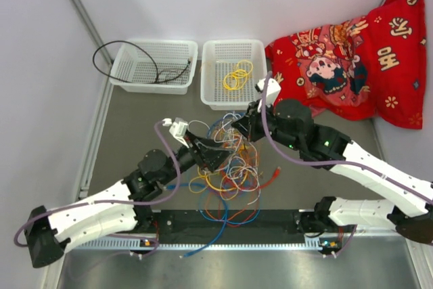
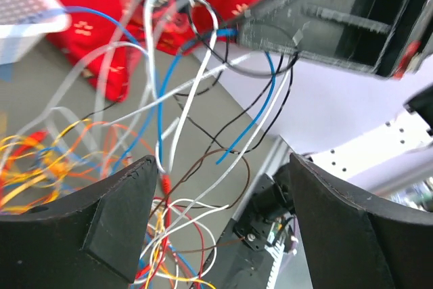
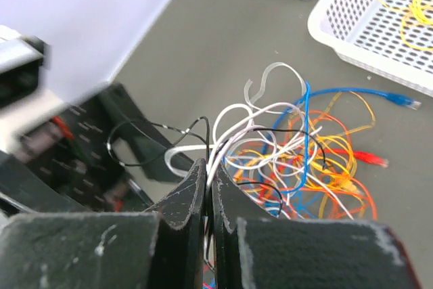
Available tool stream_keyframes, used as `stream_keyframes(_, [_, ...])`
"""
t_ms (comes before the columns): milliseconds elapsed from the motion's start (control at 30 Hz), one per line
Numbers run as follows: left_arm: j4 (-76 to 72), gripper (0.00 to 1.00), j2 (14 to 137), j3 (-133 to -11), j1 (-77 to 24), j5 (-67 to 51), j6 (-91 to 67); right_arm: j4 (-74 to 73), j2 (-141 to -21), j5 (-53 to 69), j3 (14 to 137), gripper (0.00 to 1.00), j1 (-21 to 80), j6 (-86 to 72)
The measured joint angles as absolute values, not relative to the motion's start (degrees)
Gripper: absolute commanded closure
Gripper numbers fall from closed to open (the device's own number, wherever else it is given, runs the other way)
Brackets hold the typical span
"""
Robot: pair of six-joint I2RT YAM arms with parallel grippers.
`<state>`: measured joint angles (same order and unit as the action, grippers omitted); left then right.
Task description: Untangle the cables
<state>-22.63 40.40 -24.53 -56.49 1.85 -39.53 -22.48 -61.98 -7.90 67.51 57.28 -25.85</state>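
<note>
Clamping cables point(image 3: 306, 126) in right gripper point(image 3: 207, 170)

Cables point(image 1: 226, 167): multicolour tangled heap; white strands seemingly pulled upward.

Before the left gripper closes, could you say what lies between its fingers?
White, blue and black cables cross the open left gripper's gap, per left wrist view.

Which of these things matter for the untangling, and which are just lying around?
Part of the job:
- tangled cables
- right gripper, shut on a white cable
- left gripper, open
- left basket holding a black cable
- right basket holding a yellow cable

Lying about:
- red printed cushion
</note>
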Motion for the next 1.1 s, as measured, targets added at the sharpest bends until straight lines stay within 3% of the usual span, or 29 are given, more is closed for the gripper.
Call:
stream_keyframes(500, [-38.04,0.19,57.14,-26.79,-60.05,-0.89,-34.33,-22.37,-60.8,-6.94,67.61,1.0,57.28,-33.63])
stream_keyframes(533, [-38.81,0.21,57.8,-27.2,-60.05,-0.8,-34.28,-22.37,-60.8,-6.74,67.61,1.0,57.28,-33.91])
stream_keyframes(667, [-40.99,0.57,60.6,-29.15,-60.05,-0.54,-34.35,-22.37,-60.75,-5.87,67.61,1.0,57.28,-34.83])
stream_keyframes(700, [-41.32,0.88,61.25,-29.65,-60.05,-0.56,-34.33,-22.35,-60.75,-5.85,67.61,0.96,57.28,-35.05])
stream_keyframes(733, [-41.65,1.0,61.82,-30.15,-60.05,-0.6,-34.28,-22.37,-60.64,-5.85,67.61,0.82,57.28,-35.14])
stream_keyframes(767, [-41.89,1.0,62.19,-30.5,-60.05,-0.62,-34.39,-22.37,-60.47,-5.85,67.61,0.48,57.28,-35.18])
stream_keyframes(867, [-40.71,1.0,61.73,-31.2,-60.16,0.1,-33.47,-22.39,-59.4,-6.0,67.61,0.17,57.28,-35.16])
stream_keyframes(967, [-36.45,1.0,57.95,-31.4,-60.14,2.5,-32.75,-23.46,-56.53,-7.97,67.61,0.1,57.32,-33.98])
stream_keyframes(1100, [-28.49,1.0,48.6,-32.75,-60.14,7.07,-31.27,-25.06,-50.81,-13.08,67.59,0.1,57.36,-31.99])
